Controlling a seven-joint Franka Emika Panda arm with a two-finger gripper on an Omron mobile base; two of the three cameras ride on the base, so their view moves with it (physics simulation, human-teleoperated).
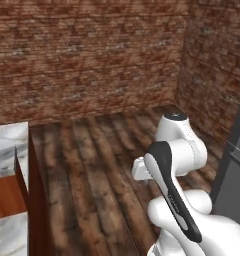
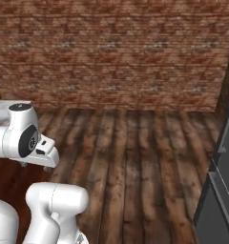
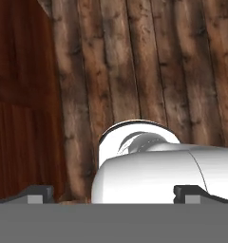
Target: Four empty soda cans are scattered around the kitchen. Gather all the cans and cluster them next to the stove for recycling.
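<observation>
A corner of a domestic kitchen, rendered. Red-brown brick walls (image 1: 87, 55) meet at about 1 o'clock in the left base view. The floor (image 2: 135, 162) is of dark, worn wooden planks. At 8 o'clock in the left base view stands a counter with a white marble top (image 1: 7, 145) and reddish wood cabinet sides (image 1: 34, 200). At 4 o'clock in the right base view rises a tall grey appliance front (image 2: 221, 190), its kind not determinable.
</observation>
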